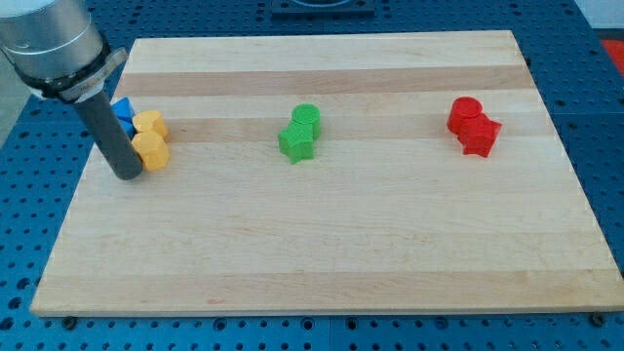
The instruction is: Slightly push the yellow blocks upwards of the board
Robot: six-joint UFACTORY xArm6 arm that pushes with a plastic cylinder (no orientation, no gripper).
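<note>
Two yellow blocks sit at the board's left: a rounded one (150,123) above a hexagon-like one (152,150), touching each other. A blue block (122,111) lies just left of the upper yellow one, partly hidden by the rod. My tip (127,175) rests on the board at the lower left of the lower yellow block, touching or almost touching its left side. The rod rises up to the view's top left.
A green cylinder (306,117) and a green star-like block (296,142) sit together near the board's middle. A red cylinder (465,114) and a red star-like block (479,136) sit together at the right. The wooden board (322,253) lies on a blue perforated table.
</note>
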